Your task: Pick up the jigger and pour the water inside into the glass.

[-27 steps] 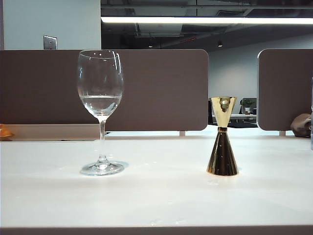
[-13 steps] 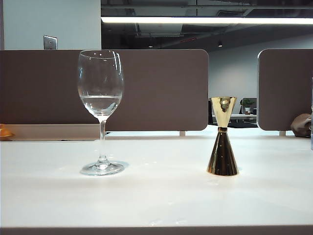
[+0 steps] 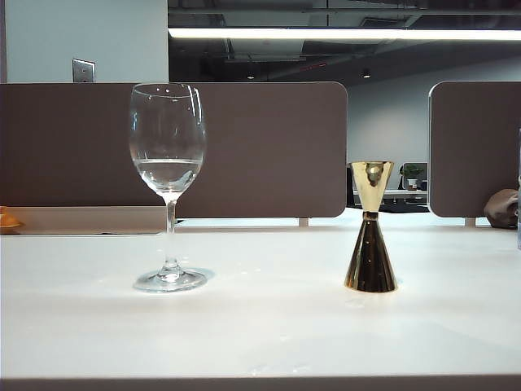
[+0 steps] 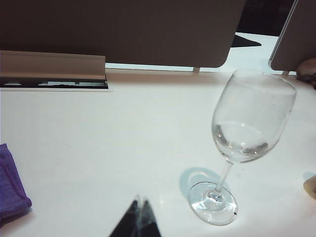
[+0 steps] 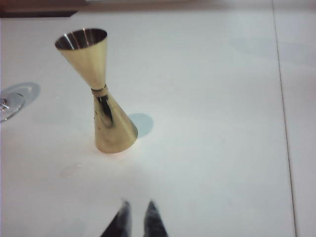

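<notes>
The glass [image 3: 168, 186] stands upright on the white table [image 3: 269, 326], toward its left side and well in from the near edge, with a little water [image 3: 168, 171] in the bottom of its bowl. The jigger [image 3: 371, 226] stands upright toward the right side, wide dark cone down and small cone up, well apart from the glass; whether it holds any liquid cannot be told. Neither arm shows in the exterior view. In the left wrist view the left gripper [image 4: 138, 217] is held well above the table, short of the glass and to its left, its fingertips pressed together on nothing; a purple cloth [image 4: 11, 186] lies at that frame's margin. In the right wrist view the right gripper [image 5: 137, 217] hovers over the table near the jigger, apart from it, its fingertips parted by a narrow gap and holding nothing.
</notes>
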Motion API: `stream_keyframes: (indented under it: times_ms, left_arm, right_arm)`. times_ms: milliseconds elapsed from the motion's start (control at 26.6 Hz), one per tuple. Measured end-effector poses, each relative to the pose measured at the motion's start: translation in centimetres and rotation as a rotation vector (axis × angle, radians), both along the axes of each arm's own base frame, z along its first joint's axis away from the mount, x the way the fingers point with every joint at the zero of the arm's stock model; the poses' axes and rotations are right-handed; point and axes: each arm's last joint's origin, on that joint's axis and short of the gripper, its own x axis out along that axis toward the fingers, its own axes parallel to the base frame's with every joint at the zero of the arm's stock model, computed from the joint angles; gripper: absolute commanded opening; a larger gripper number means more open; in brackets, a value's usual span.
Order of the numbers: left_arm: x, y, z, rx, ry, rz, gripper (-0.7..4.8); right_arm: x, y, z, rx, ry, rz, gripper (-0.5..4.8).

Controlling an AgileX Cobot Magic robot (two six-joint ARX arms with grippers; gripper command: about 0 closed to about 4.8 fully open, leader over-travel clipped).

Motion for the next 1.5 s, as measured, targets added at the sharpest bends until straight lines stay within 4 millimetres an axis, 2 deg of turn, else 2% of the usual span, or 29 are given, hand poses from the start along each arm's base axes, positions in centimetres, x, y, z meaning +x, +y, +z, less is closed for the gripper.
stream_keyframes:
  times_ms: [563, 977, 1127, 1503]
  left_arm:
    - [0.0, 0.0, 0.0, 0.0, 0.0, 0.0, -0.03]
    - [0.0, 0.0, 0.0, 0.0, 0.003, -0.003, -0.03]
    - [0.0, 0.0, 0.0, 0.0, 0.002, -0.003, -0.03]
    - [0.0, 0.0, 0.0, 0.0, 0.002, -0.003, -0.03]
  right_arm:
    - [-0.1, -0.1, 0.3, 0.013, -0.026, -0.007, 0.46]
    - [0.8, -2.5, 0.8, 0.033, -0.089, -0.282, 0.46]
    - [0.9, -2.5, -0.1, 0.021, -0.058, -0.286, 0.46]
    - [0.9, -2.5, -0.3, 0.015, -0.041, -0.285, 0.46]
